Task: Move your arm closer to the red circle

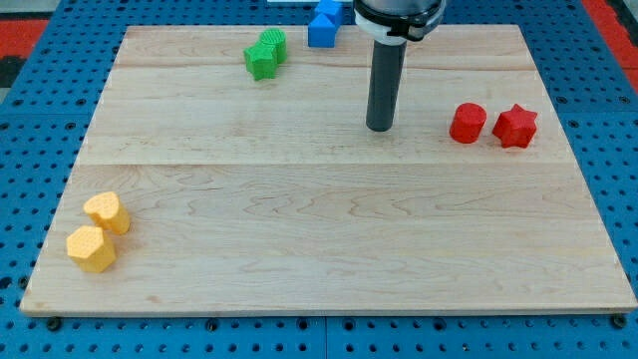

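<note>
The red circle is a short red cylinder on the wooden board at the view's right. A red star block sits just to its right, close beside it. My tip rests on the board to the left of the red circle, at about the same height in the view, with a gap of bare wood between them. The dark rod rises from the tip to the arm at the view's top.
A green block lies near the view's top left of centre. A blue block sits at the board's top edge beside the arm. Two yellow blocks lie at the bottom left. The board sits on blue pegboard.
</note>
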Available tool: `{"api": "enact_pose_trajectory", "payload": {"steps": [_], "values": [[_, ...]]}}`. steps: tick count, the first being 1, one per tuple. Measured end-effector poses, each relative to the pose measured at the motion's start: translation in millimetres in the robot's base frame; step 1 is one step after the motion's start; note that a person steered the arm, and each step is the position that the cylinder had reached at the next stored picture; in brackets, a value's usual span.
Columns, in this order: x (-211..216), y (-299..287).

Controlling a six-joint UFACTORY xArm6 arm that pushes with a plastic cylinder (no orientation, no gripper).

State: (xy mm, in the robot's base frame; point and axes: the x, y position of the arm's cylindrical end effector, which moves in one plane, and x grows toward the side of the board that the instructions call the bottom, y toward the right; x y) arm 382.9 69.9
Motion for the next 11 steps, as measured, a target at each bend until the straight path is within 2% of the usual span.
{"api": "enact_pose_trajectory", "payload": {"steps": [4, 7, 11], "values": [[-17, 1], [-18, 30], [-18, 36]]}}
